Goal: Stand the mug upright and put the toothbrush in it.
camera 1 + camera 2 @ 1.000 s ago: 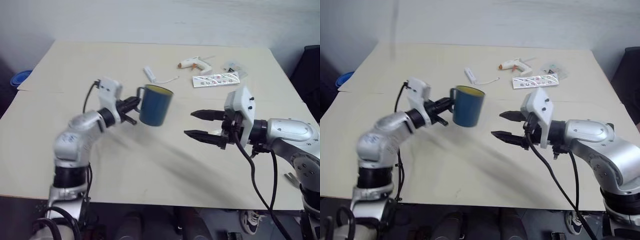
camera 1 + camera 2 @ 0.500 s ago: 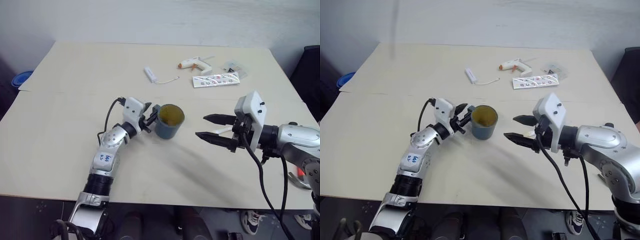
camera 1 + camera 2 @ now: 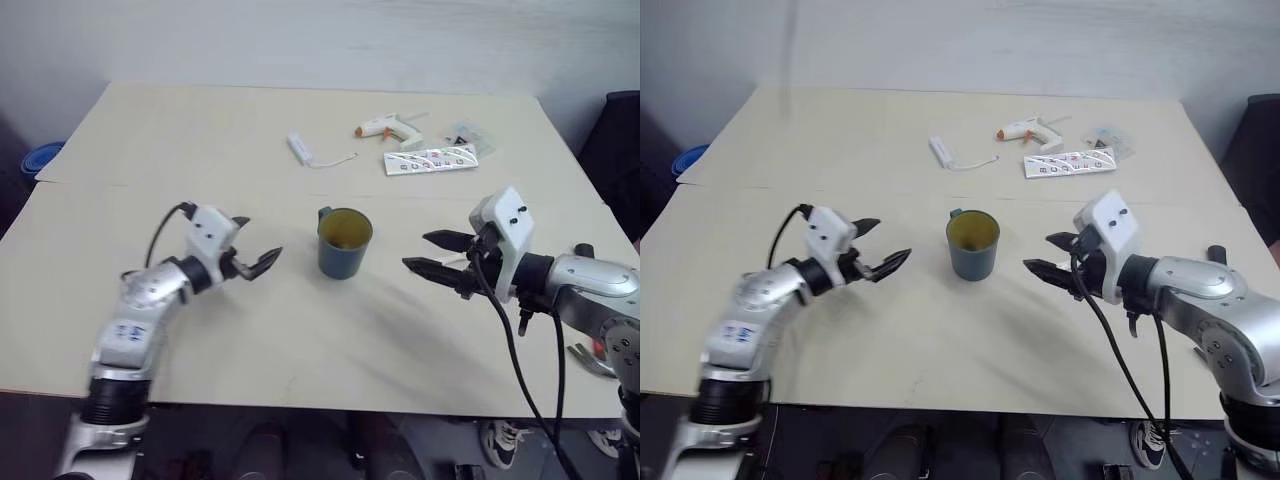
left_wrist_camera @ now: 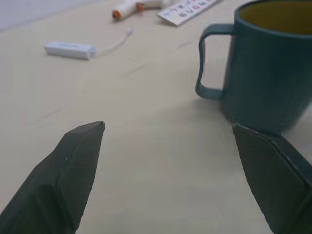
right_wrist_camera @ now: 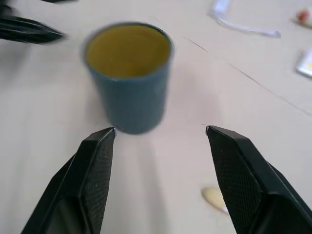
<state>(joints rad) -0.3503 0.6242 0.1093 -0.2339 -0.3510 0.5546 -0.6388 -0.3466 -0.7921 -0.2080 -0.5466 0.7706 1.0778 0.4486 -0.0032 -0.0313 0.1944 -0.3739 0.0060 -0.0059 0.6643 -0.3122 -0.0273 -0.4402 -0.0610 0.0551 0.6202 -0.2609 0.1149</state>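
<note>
The dark teal mug [image 3: 344, 243] stands upright near the middle of the table, its yellowish inside showing and its handle toward my left gripper. That left gripper [image 3: 254, 243] is open a short way to the mug's left and holds nothing. In the left wrist view the mug [image 4: 265, 73] sits just beyond one of the fingers [image 4: 270, 175]. My right gripper [image 3: 415, 250] is open to the mug's right, pointing at it, empty. A small cream end [image 5: 213, 198], possibly the toothbrush, lies on the table beside my right finger; the rest is hidden.
At the back of the table lie a white glue gun [image 3: 388, 126], a small white stick with a thin cord [image 3: 300, 148], a printed card strip [image 3: 430, 159] and a small packet [image 3: 468, 132]. A blue object [image 3: 40, 157] sits beyond the table's left edge.
The mug, held tilted in the air a second ago, now stands on the table. My left gripper has let go, opened and drawn back to the left. My right gripper shifted slightly right.
</note>
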